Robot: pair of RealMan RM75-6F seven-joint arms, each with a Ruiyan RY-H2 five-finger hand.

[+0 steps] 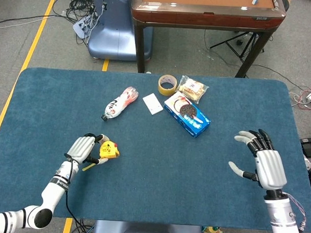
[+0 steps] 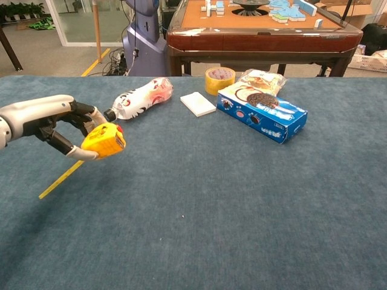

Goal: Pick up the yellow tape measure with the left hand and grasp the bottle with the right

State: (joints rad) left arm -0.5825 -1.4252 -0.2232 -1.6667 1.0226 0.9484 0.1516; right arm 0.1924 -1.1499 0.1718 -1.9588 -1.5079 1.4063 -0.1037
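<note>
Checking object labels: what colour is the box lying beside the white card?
The box is blue with a dark cookie picture on top, clearest in the chest view.

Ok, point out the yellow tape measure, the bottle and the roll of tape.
yellow tape measure (image 2: 104, 140), chest view, its case side.
bottle (image 2: 140, 98), chest view, its label.
roll of tape (image 1: 167, 85), head view, its rim.

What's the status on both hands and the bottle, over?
Left hand holds yellow tape measure off the table, blade hanging out. Right hand open, well short of bottle. Bottle lies on its side, untouched. Cookie box sits between.
</note>
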